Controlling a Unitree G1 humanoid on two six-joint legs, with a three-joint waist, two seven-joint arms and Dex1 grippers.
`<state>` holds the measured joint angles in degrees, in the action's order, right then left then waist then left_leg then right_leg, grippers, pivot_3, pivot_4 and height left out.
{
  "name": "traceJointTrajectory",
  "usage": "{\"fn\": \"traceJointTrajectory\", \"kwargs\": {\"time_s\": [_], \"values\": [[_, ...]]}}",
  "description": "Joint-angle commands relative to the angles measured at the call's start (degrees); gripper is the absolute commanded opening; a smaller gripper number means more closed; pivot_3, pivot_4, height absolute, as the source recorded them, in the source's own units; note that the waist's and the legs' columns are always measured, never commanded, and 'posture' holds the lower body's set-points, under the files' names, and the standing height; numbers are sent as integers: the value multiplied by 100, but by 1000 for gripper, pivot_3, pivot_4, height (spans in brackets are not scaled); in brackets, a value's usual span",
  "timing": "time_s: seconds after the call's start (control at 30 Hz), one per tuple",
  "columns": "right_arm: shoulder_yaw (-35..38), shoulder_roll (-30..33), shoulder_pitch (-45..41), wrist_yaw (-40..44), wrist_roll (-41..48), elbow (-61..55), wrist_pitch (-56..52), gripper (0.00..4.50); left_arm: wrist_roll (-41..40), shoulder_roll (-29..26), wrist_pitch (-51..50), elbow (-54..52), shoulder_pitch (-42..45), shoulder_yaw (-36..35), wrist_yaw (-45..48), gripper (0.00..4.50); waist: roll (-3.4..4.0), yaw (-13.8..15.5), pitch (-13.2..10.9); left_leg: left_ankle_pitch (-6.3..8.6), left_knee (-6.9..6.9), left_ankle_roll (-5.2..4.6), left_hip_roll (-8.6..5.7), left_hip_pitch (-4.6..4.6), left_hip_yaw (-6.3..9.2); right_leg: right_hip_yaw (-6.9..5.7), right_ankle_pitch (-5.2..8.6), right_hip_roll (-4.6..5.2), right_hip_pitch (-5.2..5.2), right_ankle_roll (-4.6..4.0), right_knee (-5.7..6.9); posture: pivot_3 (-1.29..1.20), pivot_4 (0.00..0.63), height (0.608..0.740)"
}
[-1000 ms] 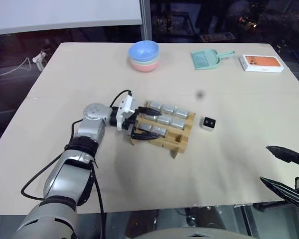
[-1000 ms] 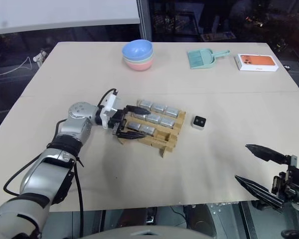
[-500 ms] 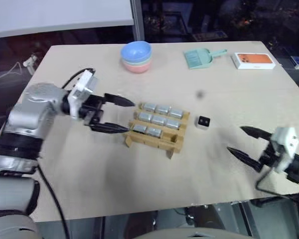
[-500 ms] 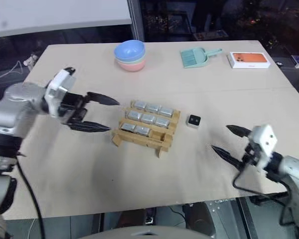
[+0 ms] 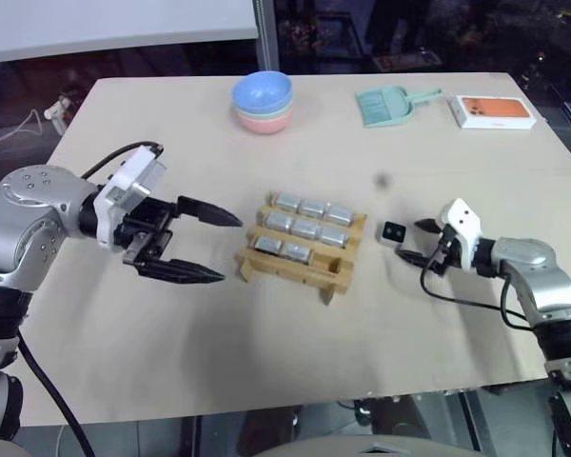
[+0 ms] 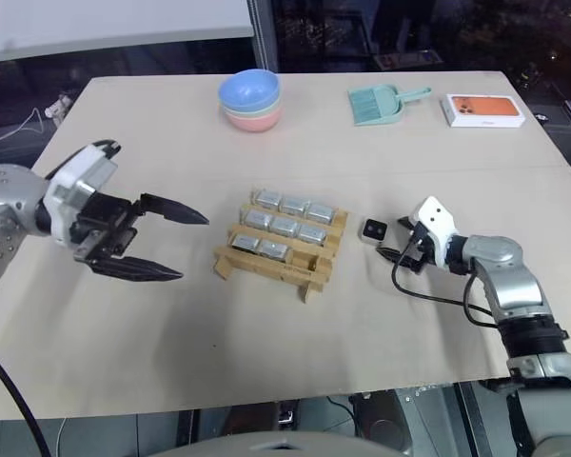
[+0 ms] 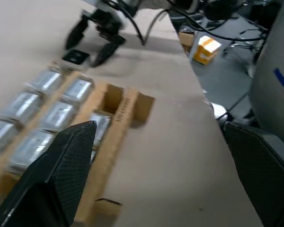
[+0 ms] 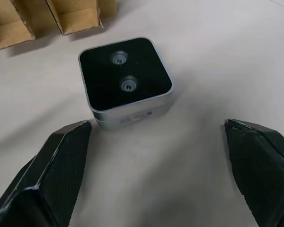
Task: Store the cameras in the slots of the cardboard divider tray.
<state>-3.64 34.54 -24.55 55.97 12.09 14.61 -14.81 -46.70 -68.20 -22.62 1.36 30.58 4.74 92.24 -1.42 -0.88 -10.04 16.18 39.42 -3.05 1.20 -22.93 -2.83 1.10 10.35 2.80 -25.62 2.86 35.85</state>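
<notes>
The cardboard divider tray [image 5: 301, 246] is lying near the middle of the table [image 5: 295, 352], and everything here is placed from it. Eight cameras [image 5: 310, 225] are sitting in its slots as silver-grey blocks, three in the far row, three in the middle row and two in the near row, while the near slot on the robot's right is standing empty.

To the left of the tray, the left gripper [image 5: 202, 246] is hovering above the table with its two black fingers spread wide and holding nothing, tips pointing toward the tray but well apart from it.

Just beside the tray's right end, the ninth camera [image 5: 394, 233] is resting on the table with its black face up. The right gripper [image 5: 414, 241] is reaching in from the right, its fingers opened wide and holding nothing, the tips lying either side of this loose camera's near edge without touching it.

Farther off, beyond the tray, stacked bowls [image 5: 264, 101], a teal dustpan [image 5: 390, 103] and a white-and-orange box [image 5: 496, 111] are sitting along the table's far edge.
</notes>
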Motion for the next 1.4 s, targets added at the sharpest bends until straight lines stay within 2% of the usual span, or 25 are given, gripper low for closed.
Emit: {"fn": "traceJointTrajectory", "kwargs": {"time_s": [0.03, 0.37, 0.4, 0.43, 0.57, 0.7, 0.77, 0.83, 1.03, 1.2, 1.4], "values": [[-135, -112, -211, 354, 50, 89, 233, 4500, 55, 10, -53, -199, -95, -397, 26, 4466, 0, -14, 0, 0, 0, 0, 1, 5, 0, 3, 1, -1, 0, -2, 2, 0, 150, 740], [-188, -492, -517, 237, -184, 539, 844, 4500, 312, 261, 15, -147, -182, -478, 26, 4466, 1, 8, 0, 0, 0, 1, 2, 7, -5, 10, -3, -4, 0, 0, 5, 0, 150, 740], [-178, -483, -497, 268, -176, 530, 884, 3941, 317, 268, 21, -125, -161, -466, 26, 4500, 1, 14, -1, -1, 0, 1, 2, 7, -6, 9, -4, -4, 0, 1, 5, 0, 150, 740], [-172, -474, -480, 296, -168, 517, 909, 3692, 320, 271, 22, -110, -146, -460, 26, 4500, 2, 18, -1, -1, 0, 1, 2, 6, -7, 8, -4, -4, 0, 1, 5, 0, 150, 740], [-156, -410, -381, 331, -168, 429, 924, 1980, 296, 340, -4, -9, -67, -382, 26, 4500, 2, 10, -1, -1, 0, 1, 2, 5, -8, 7, -5, -4, 0, 2, 5, 0, 150, 740], [-149, -303, -291, 316, -218, 252, 987, 1998, 719, 508, -172, 225, 122, -153, 22, 4500, 2, 24, -1, -1, 1, 1, 1, 6, -9, 6, -6, -4, 1, 3, 8, 0, 150, 740], [-220, -232, -288, 182, -385, -87, 1017, 1998, 630, 991, -572, 348, 347, -158, -369, 4500, 3, 37, 0, -1, 2, 2, 0, 6, -10, 4, -6, -4, 2, 4, 8, 0, 150, 740], [-407, -178, -375, -178, -909, -379, 1332, 1998, 482, 1499, -1071, 359, 510, -152, -808, 4500, 3, 33, 0, -1, 7, 2, -2, 5, -10, 4, -7, -2, 2, 5, 11, 0, 150, 740], [-966, -323, -589, -924, -2086, -1035, 2933, 1998, 654, 2852, -1889, 449, 854, -106, -2214, 4500, 2, -8, 0, -2, 11, 4, -1, 4, 9, 8, -9, -3, 0, 7, 16, 0, 150, 740], [-1194, -580, -973, -1545, -2743, -1353, 3854, 1998, 628, 3317, -2401, 514, 1051, -18, -2451, 4500, 2, -78, -1, -17, 11, 29, -1, 6, 9, 14, -9, -4, -2, 7, 18, 0, 150, 740], [-1311, -740, -1126, -1906, -3096, -1542, 4473, 1998, 680, 3503, -2495, 722, 1283, -96, -2408, 4500, 2, -153, 0, -18, 10, 31, 0, 15, 12, 19, -9, -5, -2, 6, 29, 0, 150, 740]]}}
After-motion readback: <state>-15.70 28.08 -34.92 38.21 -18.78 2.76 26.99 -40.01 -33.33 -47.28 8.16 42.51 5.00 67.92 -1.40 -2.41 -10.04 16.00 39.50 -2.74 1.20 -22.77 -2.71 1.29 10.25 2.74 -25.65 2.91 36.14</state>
